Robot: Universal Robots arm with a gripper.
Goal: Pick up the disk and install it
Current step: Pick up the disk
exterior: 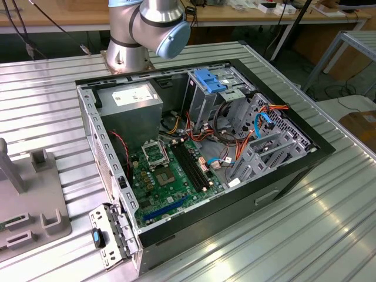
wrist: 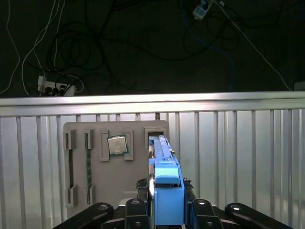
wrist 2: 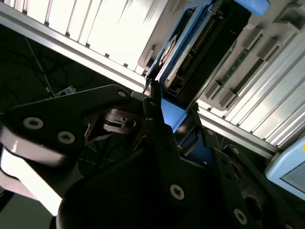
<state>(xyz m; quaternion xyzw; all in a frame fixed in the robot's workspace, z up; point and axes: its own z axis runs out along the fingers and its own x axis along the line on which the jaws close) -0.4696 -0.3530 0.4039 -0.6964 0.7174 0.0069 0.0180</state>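
Observation:
The disk (wrist: 161, 149) hangs from my gripper above the grey holder plate (wrist: 114, 176), its blue rail frame running back towards the camera. In the first wrist view my gripper (wrist: 169, 193) has its black fingers (wrist: 149, 191) pressed against both sides of the frame's blue end block. In the second wrist view the disk (wrist 2: 177, 55) shows its grey body, white label and blue edge, and my gripper (wrist 2: 172, 109) is shut on the blue end. The open computer case (exterior: 311, 150) lies on the ribbed metal table in the exterior view.
Inside the case are a drive cage with a blue top (exterior: 210, 82), a grey power supply (exterior: 129, 103), a green motherboard (exterior: 170, 176) and loose cables (exterior: 235, 126). The holder plate carries a processor chip (wrist: 117, 144) and memory sticks (wrist: 88, 164). Past the table edge (wrist: 152, 102), cables lie on the dark floor.

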